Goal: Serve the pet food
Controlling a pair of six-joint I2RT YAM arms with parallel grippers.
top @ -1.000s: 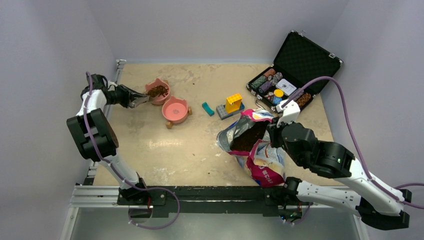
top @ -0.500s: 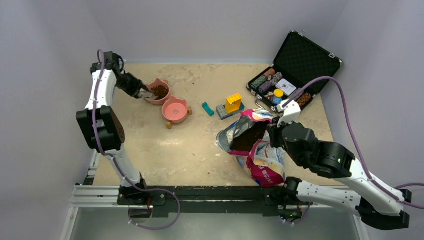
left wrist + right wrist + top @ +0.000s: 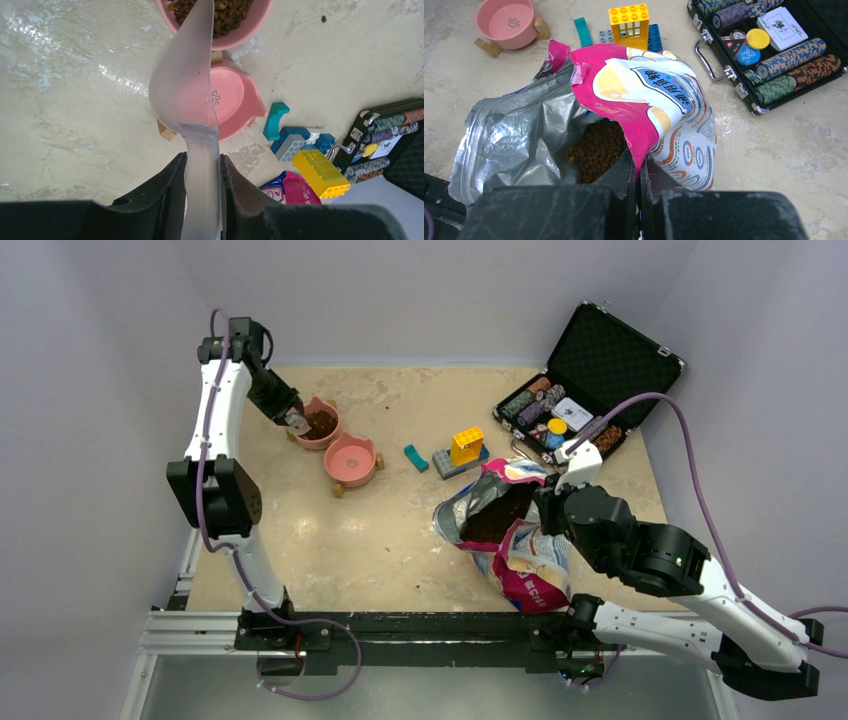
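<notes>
Left wrist | left gripper (image 3: 202, 161) gripping frosted plastic scoop (image 3: 186, 90) | right gripper (image 3: 639, 167) pinching glossy crinkled bag (image 3: 651, 95) | chip (image 3: 748, 54) reading "SMALL BLIND"

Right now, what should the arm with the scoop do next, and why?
Probably swing the scoop back to the open bag: it looks emptied, the far bowl has kibble, the near bowl is empty, and the right gripper holds the bag open.

Pale, scuffed table (image 3: 380, 540). Carries at far left a pink bowl (image 3: 335, 432) filled with kibble (image 3: 320, 422), and just beside it an empty bowl (image 3: 351, 459). Near the middle, a teal block (image 3: 415, 457) and flat bricks (image 3: 447, 466) under a yellow block (image 3: 466, 445). Far right, an open black case (image 3: 610, 350) of poker chips (image 3: 520, 402). Nearer, an opened food bag (image 3: 530, 570).
</notes>
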